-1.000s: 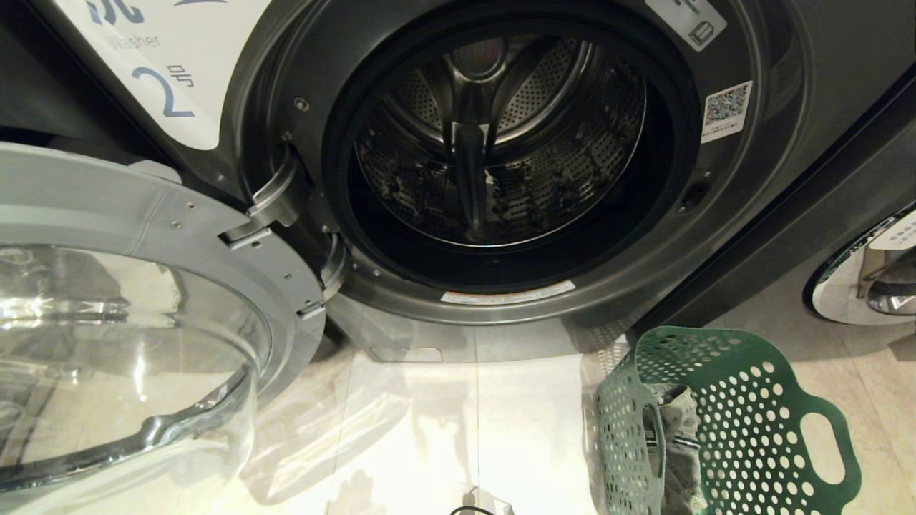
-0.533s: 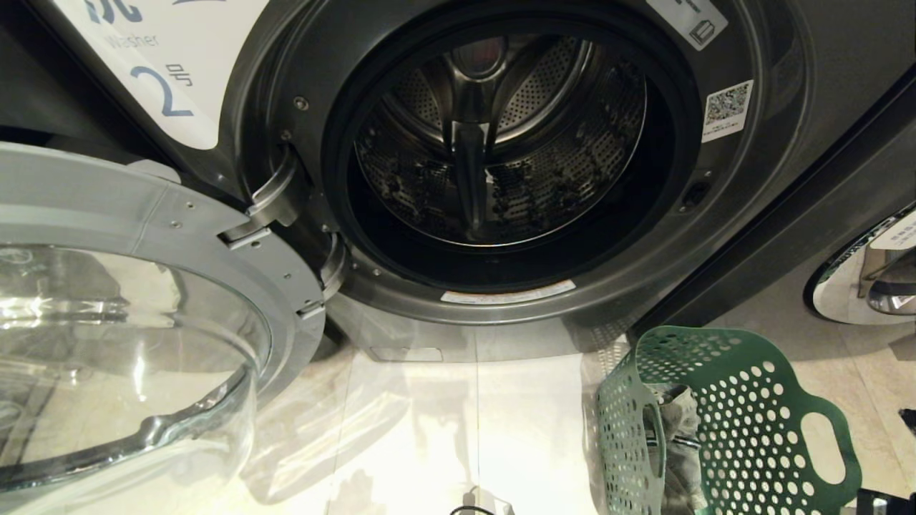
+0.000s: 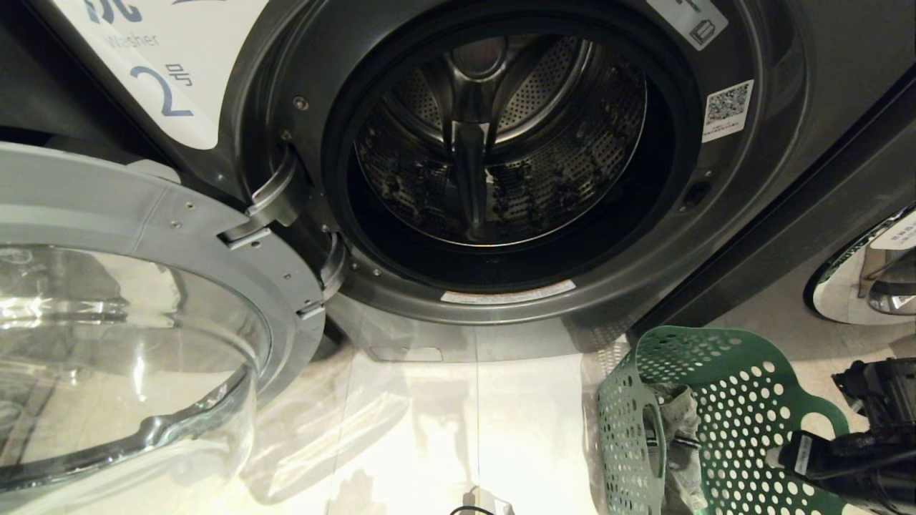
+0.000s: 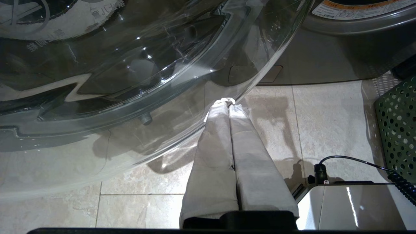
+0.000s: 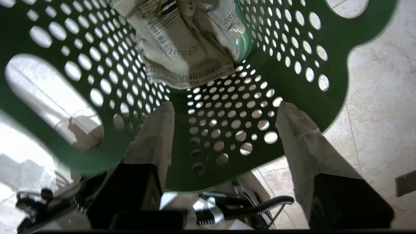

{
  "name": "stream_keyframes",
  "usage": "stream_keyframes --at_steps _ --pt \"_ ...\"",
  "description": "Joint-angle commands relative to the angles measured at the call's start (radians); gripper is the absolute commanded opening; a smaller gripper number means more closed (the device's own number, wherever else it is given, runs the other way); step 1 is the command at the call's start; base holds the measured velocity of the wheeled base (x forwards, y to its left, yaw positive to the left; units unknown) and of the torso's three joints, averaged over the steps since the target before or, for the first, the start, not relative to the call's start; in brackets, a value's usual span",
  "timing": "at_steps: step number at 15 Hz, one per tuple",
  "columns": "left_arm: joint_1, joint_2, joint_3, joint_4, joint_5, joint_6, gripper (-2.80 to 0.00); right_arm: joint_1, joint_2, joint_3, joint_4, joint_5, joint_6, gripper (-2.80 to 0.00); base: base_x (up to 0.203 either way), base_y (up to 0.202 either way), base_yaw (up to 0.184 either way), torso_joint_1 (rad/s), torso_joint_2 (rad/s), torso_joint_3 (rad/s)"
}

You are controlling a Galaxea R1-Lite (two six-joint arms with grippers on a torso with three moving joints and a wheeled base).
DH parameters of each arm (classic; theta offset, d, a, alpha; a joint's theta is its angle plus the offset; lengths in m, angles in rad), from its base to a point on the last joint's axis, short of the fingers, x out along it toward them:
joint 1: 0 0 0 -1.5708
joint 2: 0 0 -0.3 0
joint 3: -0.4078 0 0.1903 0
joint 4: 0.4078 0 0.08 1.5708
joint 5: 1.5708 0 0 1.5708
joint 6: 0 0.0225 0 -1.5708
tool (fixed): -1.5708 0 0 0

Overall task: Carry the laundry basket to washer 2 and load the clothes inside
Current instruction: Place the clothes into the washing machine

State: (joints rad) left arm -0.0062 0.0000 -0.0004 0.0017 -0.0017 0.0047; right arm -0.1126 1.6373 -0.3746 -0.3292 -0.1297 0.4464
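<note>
Two arms belong to us, and only one is at work. Our right gripper hangs over the green perforated plastic laundry basket, its cloth-covered fingers spread apart with nothing between them, pointing down into the basket's open mouth. In the head view that arm shows as a black shape at the lower right, against the basket's outer handle side. The basket stands on the pale tiled floor, just right of the dark grey front-loading washer marked 2. A crumpled piece of pale denim clothing lies inside the basket, beyond the fingertips and not touched by them. We see the washer's perforated steel drum with no clothes in it, and its round glass door swung open to the left. Our left gripper rests low beside that glass door, its fingers pressed together on nothing.
</note>
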Motion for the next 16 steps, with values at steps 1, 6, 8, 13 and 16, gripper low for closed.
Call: stream_keyframes --at_steps 1,6,8,13,16 --pt "0.0 0.002 0.0 0.0 0.0 0.0 -2.8 -0.035 0.223 -0.035 -0.083 0.005 0.003 0.0 0.0 0.0 0.0 0.0 0.0 0.0" --pt "0.0 0.002 0.0 0.0 0.0 0.0 -2.8 -0.094 0.573 -0.146 -0.355 0.092 -0.062 0.0 0.0 0.0 0.0 0.0 0.0 0.0" --pt "0.0 0.002 0.0 0.0 0.0 0.0 -2.8 -0.122 0.658 -0.227 -0.379 0.145 -0.104 0.0 0.0 0.0 0.0 0.0 0.0 0.0" --pt "0.0 0.002 -0.001 0.0 0.0 0.0 -2.8 -0.152 0.837 -0.404 -0.393 0.205 -0.243 0.0 0.0 0.0 0.0 0.0 0.0 0.0" --pt "0.0 0.002 0.0 0.0 0.0 0.0 -2.8 -0.149 0.928 -0.491 -0.414 0.225 -0.251 0.0 0.0 0.0 0.0 0.0 0.0 0.0"
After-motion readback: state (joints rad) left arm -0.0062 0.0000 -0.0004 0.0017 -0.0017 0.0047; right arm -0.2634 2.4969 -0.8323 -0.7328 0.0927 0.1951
